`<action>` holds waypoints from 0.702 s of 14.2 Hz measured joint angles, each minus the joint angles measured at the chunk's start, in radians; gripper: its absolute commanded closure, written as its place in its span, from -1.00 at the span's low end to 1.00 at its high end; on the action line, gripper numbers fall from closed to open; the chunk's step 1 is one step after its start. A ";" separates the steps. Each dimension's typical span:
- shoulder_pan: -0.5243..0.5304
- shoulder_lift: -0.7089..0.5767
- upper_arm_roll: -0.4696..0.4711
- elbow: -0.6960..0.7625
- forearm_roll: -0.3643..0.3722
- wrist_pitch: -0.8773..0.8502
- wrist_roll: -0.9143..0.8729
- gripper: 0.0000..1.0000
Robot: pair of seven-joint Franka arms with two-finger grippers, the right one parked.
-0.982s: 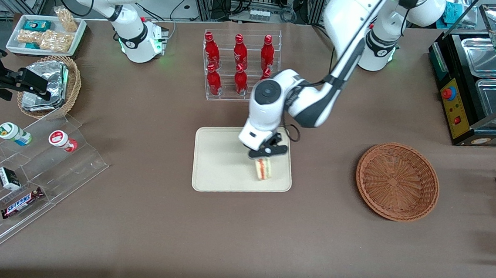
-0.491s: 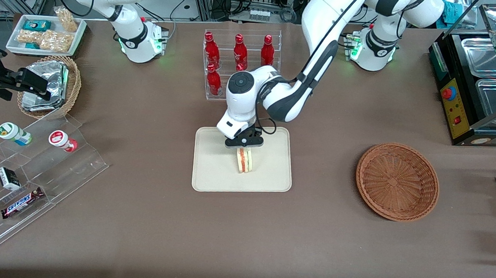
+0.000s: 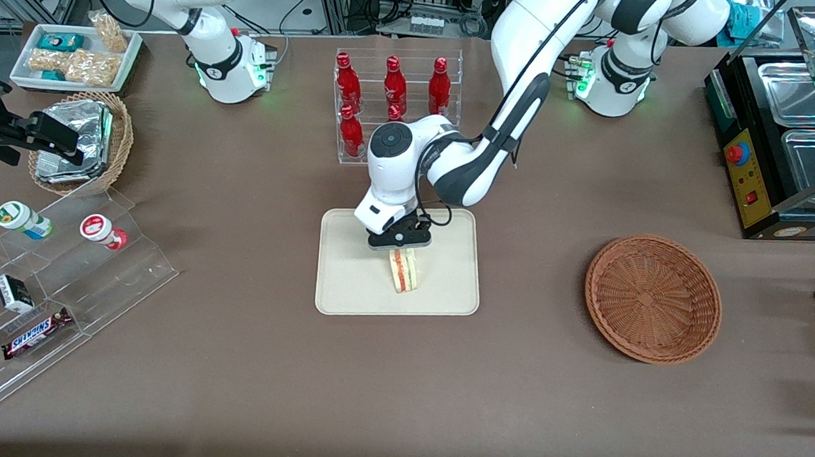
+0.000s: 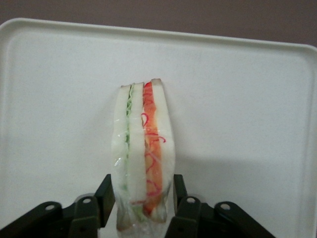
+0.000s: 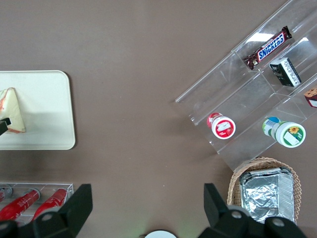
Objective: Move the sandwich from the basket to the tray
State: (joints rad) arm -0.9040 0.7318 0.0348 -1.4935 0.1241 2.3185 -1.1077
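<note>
Over the middle of the tray (image 3: 346, 281), seen from the front, the gripper (image 3: 400, 245) points downward with its fingers opening around the upper end of the sandwich (image 3: 403, 271). The sandwich stands on edge, its red and green layers facing the camera, and its lower end sits at the tray's surface; whether it actually touches cannot be told from this view. The basket (image 3: 652, 298) lies on the brown table (image 3: 226, 359) well apart from the tray, toward the working arm's end, with nothing in it. A clear rack of red bottles (image 3: 391, 105) stands farther from the camera than the tray.

From the left wrist camera, the two black fingers (image 4: 106, 196) sit loosely beside both bread faces of the sandwich (image 4: 143, 153), one on each side, letting go of it in its clear wrap. The wedge extends away from the fingers across the pale tray (image 4: 247, 99), and the tray's rounded rim shows against the brown table.

From the right wrist camera, the sandwich (image 5: 12, 115) appears as a white triangle over the tray (image 5: 47, 109), with a dark bit of the gripper at its side. A clear stepped stand (image 5: 247, 94) holding snacks lies well apart from the tray.
</note>
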 measured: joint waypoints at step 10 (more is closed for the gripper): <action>0.150 -0.306 0.017 -0.102 -0.009 -0.340 0.091 -1.00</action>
State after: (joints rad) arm -0.7543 0.4259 0.0520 -1.5951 0.1155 1.9788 -1.0172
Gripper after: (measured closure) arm 0.000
